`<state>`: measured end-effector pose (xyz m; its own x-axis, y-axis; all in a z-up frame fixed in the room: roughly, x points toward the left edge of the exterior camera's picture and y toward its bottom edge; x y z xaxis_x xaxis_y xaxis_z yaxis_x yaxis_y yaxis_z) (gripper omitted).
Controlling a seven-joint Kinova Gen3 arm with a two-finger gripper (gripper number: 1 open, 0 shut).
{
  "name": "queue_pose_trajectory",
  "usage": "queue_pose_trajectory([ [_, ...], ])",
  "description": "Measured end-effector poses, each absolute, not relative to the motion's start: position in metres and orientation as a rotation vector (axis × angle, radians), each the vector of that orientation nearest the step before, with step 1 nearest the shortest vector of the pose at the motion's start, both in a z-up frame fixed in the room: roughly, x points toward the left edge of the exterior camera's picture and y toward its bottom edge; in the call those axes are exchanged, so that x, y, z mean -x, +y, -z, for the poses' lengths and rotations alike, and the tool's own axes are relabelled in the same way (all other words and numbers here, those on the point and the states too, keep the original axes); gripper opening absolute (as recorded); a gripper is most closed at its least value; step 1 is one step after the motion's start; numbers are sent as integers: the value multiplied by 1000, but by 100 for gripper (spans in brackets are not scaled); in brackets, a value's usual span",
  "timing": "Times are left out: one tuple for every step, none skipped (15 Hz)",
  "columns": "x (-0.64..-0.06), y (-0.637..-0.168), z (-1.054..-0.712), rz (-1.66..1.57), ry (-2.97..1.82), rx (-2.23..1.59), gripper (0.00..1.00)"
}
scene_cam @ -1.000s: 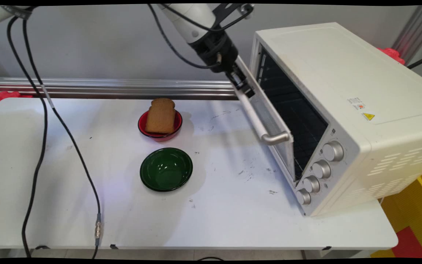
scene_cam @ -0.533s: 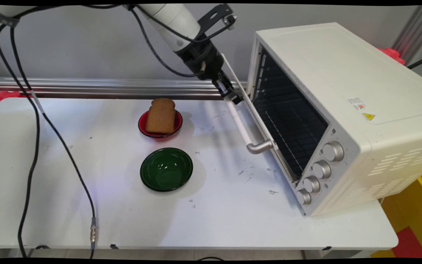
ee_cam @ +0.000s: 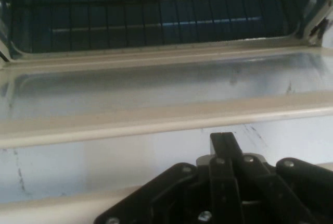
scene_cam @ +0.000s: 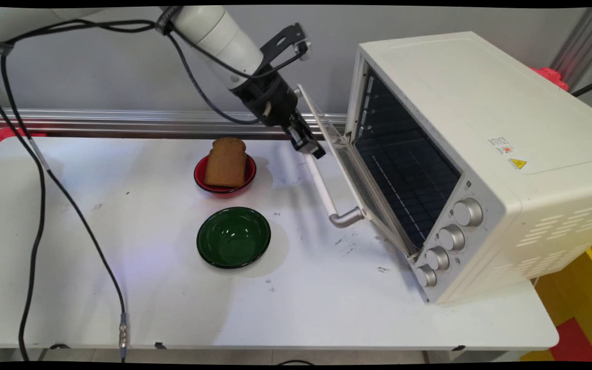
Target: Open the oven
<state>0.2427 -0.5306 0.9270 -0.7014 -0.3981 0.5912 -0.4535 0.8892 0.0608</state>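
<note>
My black gripper point(scene_cam: 310, 149) is shut, its fingers at the far end of the white oven door handle point(scene_cam: 324, 190). The glass door point(scene_cam: 350, 169) of the cream toaster oven point(scene_cam: 481, 128) hangs partly open, tilted out toward the table. In the hand view the closed fingers point(ee_cam: 222, 148) rise in front of the door glass point(ee_cam: 156, 88), with the handle point(ee_cam: 47, 206) running across the bottom left. Beyond the door's edge the dark wire rack point(ee_cam: 156, 10) inside the oven shows.
A slice of brown bread point(scene_cam: 225, 162) stands in a red bowl point(scene_cam: 224, 191) left of the door. An empty green bowl point(scene_cam: 233, 237) sits nearer the front. Black cables point(scene_cam: 39, 169) hang over the table's left side. The oven's knobs point(scene_cam: 450, 237) face front.
The gripper has moved left and down with the handle, and the oven door has swung further open.
</note>
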Motion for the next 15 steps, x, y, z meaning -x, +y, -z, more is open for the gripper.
queue_pose_trajectory([
  [-246, -528, -923, -113, -2432, -605, 0],
  [-249, -526, -919, -109, -2431, -601, 0],
  [-252, -524, -915, -105, -2431, -597, 0],
  [-255, -521, -911, -101, -2431, -591, 0],
  [-259, -519, -908, -99, -2431, -586, 0],
  [-263, -517, -903, -97, -2432, -581, 0],
  [-267, -516, -899, -99, -2431, -575, 0],
  [-270, -515, -896, -100, -2431, -569, 0],
  [-272, -514, -894, -102, -2431, -566, 0],
  [-276, -513, -890, -106, -2430, -561, 0],
  [-279, -512, -887, -109, -2430, -558, 0],
  [-283, -511, -883, -112, -2429, -555, 0],
  [-286, -510, -880, -115, -2429, -552, 0],
  [-288, -509, -877, -118, -2429, -549, 0],
  [-291, -508, -874, -120, -2428, -546, 0],
])
